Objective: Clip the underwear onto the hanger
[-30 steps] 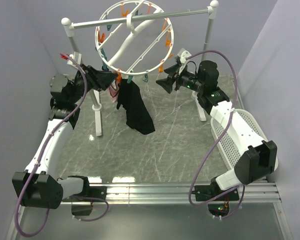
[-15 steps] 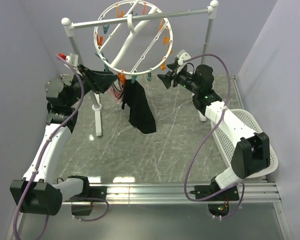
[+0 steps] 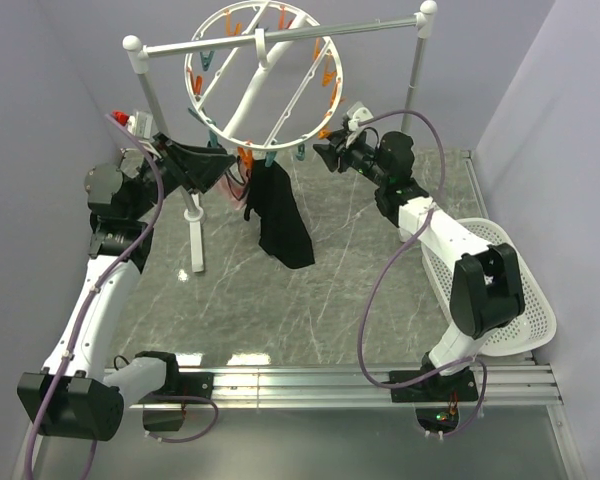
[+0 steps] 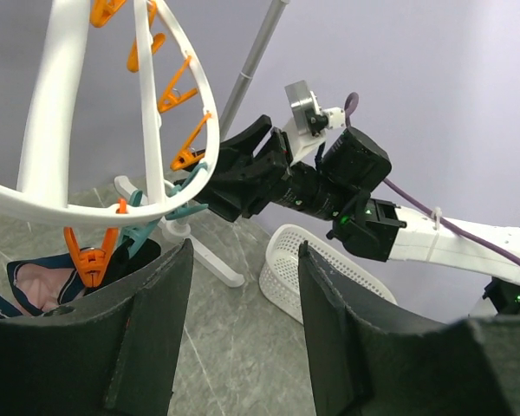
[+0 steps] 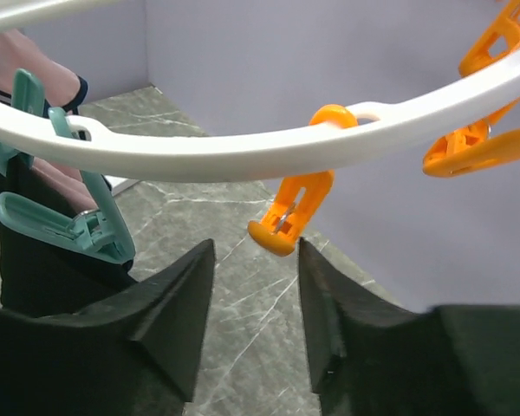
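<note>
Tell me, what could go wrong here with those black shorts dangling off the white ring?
1. The underwear hangs by one edge at the hanger's lower rim, the rest drooping; a tug could pull it loose.
2. The hanger dangles tilted from the rail by its hook, so the open right pincer, just under the rim by an orange clothespin, might set it swinging and miss. The open left pincer is close too.

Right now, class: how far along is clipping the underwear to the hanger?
Done: the underwear hangs from the hanger rim, apparently pegged by one corner near a teal clothespin. In hand: nothing; the left gripper and right gripper are open and empty, the right one facing an orange clothespin. Left: probably clipping a second corner, since the fabric droops narrowly.
</note>
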`<act>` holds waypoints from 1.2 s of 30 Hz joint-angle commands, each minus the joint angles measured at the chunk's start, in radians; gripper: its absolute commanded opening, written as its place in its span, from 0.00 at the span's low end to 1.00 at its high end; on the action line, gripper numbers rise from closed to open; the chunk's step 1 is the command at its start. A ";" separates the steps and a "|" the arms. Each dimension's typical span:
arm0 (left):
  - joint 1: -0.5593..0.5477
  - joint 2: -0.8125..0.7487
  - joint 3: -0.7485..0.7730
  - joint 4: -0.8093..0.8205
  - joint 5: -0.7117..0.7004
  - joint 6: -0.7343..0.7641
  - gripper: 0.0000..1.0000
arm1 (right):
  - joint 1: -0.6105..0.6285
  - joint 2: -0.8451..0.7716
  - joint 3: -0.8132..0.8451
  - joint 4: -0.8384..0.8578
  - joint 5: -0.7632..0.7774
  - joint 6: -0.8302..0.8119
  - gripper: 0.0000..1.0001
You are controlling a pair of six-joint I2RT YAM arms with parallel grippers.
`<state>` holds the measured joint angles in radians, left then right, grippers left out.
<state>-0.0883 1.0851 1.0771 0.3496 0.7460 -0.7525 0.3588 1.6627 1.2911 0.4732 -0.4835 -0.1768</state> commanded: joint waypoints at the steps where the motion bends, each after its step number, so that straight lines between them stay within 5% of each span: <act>1: 0.002 -0.025 -0.006 0.051 0.033 -0.038 0.56 | -0.011 -0.003 0.066 0.090 -0.018 0.028 0.48; 5: 0.002 -0.036 -0.016 0.049 0.032 -0.038 0.56 | -0.020 -0.011 0.083 0.071 -0.047 0.042 0.33; 9: 0.002 -0.039 -0.025 0.064 0.039 -0.044 0.55 | -0.023 -0.052 0.063 0.059 -0.066 0.046 0.00; 19: 0.001 -0.037 -0.029 0.057 0.073 0.001 0.54 | -0.018 -0.161 -0.030 -0.041 -0.109 -0.004 0.01; 23: -0.001 -0.037 -0.039 0.060 0.092 0.016 0.55 | -0.018 -0.250 -0.085 -0.091 -0.130 -0.033 0.19; 30: -0.005 -0.028 -0.043 0.069 0.098 0.025 0.55 | -0.018 -0.301 -0.124 -0.108 -0.069 -0.033 0.36; 36: -0.008 -0.016 -0.040 0.083 0.090 0.013 0.55 | -0.018 -0.244 -0.082 -0.042 -0.026 0.005 0.37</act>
<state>-0.0917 1.0706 1.0340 0.3756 0.8192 -0.7452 0.3424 1.3987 1.1591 0.3737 -0.5499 -0.1936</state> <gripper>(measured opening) 0.550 0.373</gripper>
